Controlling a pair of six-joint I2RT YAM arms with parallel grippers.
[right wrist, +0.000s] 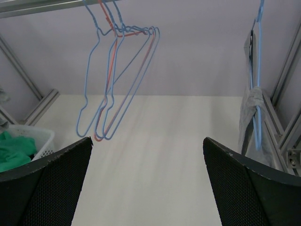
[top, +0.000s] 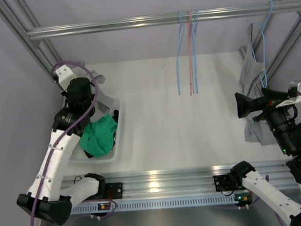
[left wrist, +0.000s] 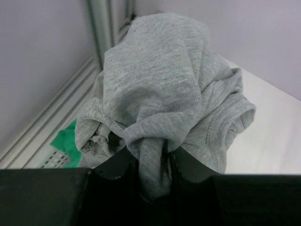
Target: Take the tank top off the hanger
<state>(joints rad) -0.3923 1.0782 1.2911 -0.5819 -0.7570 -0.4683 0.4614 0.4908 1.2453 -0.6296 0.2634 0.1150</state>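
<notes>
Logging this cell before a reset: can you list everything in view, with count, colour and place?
Empty hangers: four, three blue and one red, mid-rail.
Loaded hanger: one, blue, rail's right end.
Tank top: one, grey, on the loaded hanger.
Basket: one, white, table's left side.
Green garment: one, in the basket.
Bunched garment: one, grey, in the left claw.
Rail: one, silver, across the back.
Left claw: black, shut on the bunched garment.
Right claw: black, open, near the tank top.

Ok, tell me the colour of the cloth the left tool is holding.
Plain grey; the cloth shows best in the left wrist view.
</notes>
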